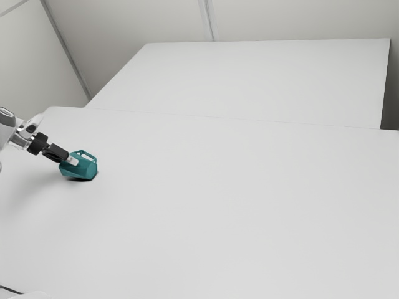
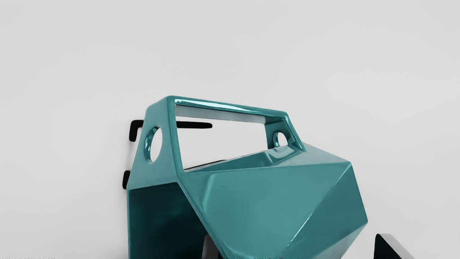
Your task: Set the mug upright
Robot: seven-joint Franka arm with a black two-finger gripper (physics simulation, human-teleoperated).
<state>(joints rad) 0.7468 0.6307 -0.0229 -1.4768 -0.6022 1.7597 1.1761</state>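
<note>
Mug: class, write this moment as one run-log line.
mug: on its side, handle up | fingers: open, apart, at mug | status: not upright

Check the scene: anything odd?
The mug lies on its side on the table, mouth facing sideways, handle uppermost; mugs normally stand upright. I see no spill or damage.

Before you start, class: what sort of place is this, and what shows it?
Probably a bare robot test room: a robot arm reaches over a wide pale table to a teal mug, with plain walls behind.
</note>
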